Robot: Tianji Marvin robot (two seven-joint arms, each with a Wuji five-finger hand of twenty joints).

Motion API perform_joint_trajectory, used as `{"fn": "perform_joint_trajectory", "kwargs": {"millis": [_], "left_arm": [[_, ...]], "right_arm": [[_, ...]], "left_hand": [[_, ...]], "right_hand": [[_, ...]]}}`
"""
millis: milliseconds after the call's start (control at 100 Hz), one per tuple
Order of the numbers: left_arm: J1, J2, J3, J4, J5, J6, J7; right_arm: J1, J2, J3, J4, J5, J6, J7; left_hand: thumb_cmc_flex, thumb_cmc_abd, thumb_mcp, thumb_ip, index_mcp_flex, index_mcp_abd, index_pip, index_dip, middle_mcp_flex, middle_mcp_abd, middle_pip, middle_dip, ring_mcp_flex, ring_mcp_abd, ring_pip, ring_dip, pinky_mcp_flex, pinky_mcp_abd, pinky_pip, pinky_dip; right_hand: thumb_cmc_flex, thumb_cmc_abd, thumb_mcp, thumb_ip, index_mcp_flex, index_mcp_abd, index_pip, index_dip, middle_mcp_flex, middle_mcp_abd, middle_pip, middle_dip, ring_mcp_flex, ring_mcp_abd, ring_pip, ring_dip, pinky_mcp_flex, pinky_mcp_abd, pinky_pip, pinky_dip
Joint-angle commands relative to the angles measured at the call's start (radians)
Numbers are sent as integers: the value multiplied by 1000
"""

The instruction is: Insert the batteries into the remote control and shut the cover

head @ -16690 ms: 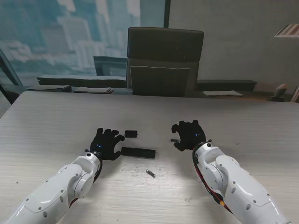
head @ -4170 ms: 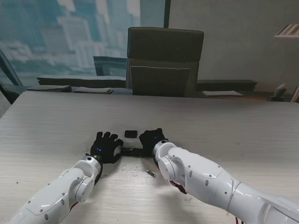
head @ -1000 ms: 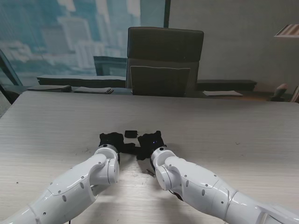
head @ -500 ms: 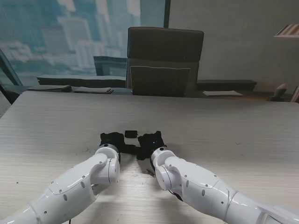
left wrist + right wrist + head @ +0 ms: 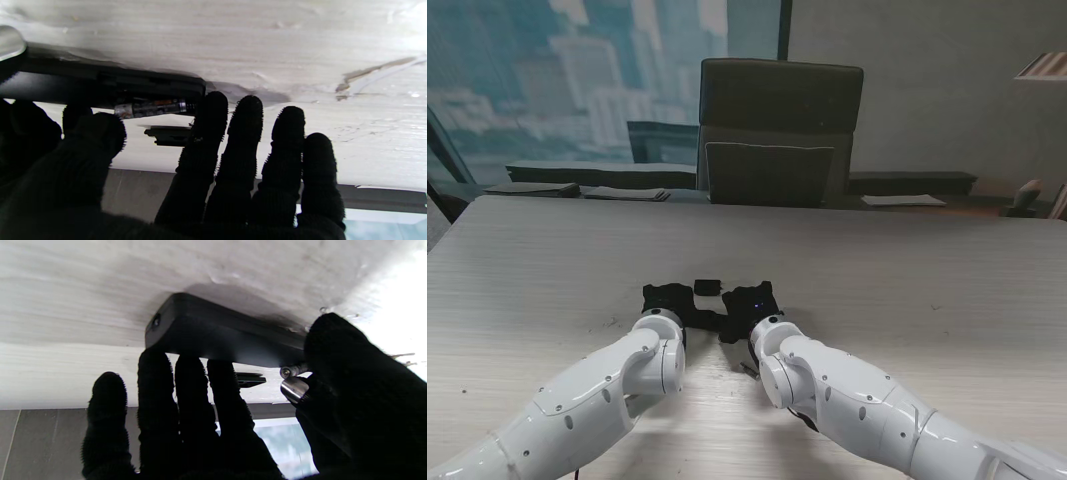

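Note:
The black remote (image 5: 711,320) lies on the table between my two hands. My right hand (image 5: 749,300) is shut on the remote (image 5: 217,336), fingers along its far side and thumb (image 5: 337,346) at the open compartment. One battery (image 5: 150,107) lies in that compartment, its metal end (image 5: 286,372) showing beside the thumb. My left hand (image 5: 667,298) is open with its fingers spread: the index fingertip (image 5: 215,103) touches the remote's end (image 5: 186,87) and the thumb (image 5: 100,130) sits beside the battery. The loose cover (image 5: 708,286) lies just beyond. A second battery (image 5: 747,368) lies nearer to me, by my right forearm.
The pale wooden table (image 5: 947,290) stretches wide on both sides. A dark office chair (image 5: 777,130) stands behind its far edge, with papers (image 5: 905,200) and flat dark items (image 5: 577,190) on the desk beyond.
In the last second hardly anything moved. Since 4.2 s ago my left hand has shifted right onto the remote's end, beside the right hand.

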Motion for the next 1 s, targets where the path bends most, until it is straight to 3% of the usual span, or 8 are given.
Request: {"fn": "perform_joint_trajectory", "kwargs": {"millis": [0, 360, 640, 990], "left_arm": [[11, -1, 14, 21, -9, 12, -30], [-17, -3, 58, 40, -2, 28, -39], [-25, -2, 73, 45, -5, 34, -46], [-25, -10, 74, 54, -34, 45, -42]], "right_arm": [[-33, 6, -15, 27, 10, 0, 36], [-36, 8, -11, 24, 9, 2, 37], [-37, 9, -10, 22, 10, 1, 39], [-35, 8, -11, 25, 12, -3, 40]], "left_hand": [[-12, -27, 21, -25, -7, -39, -56, -29, -20, -44, -62, -22, 11, 8, -2, -4, -12, 13, 6, 13], [-11, -35, 34, -30, 1, -43, -41, -23, -6, -47, -54, -20, 25, 6, 7, -2, -5, 14, 10, 14], [-6, -59, 112, -26, -2, -45, -30, -18, -1, -51, -47, -18, 32, 2, 12, -3, -6, 9, 8, 13], [12, -32, 189, 33, -7, -64, -13, -10, -3, -66, -38, -14, 27, -7, 16, -2, -13, -1, 6, 12]], "right_hand": [[-10, -1, 18, 11, 156, -95, 141, 41, 16, 23, 26, 20, 14, 13, 18, 11, 0, 28, 24, 15], [-9, 0, 17, 12, 157, -96, 141, 41, 17, 23, 26, 20, 14, 14, 18, 11, 0, 28, 24, 15], [-8, 9, 15, 12, 158, -96, 141, 41, 17, 24, 26, 20, 13, 13, 18, 11, 0, 28, 24, 15], [-8, 13, 12, 13, 157, -96, 140, 41, 16, 23, 26, 20, 14, 12, 18, 11, 2, 26, 25, 16]]}}
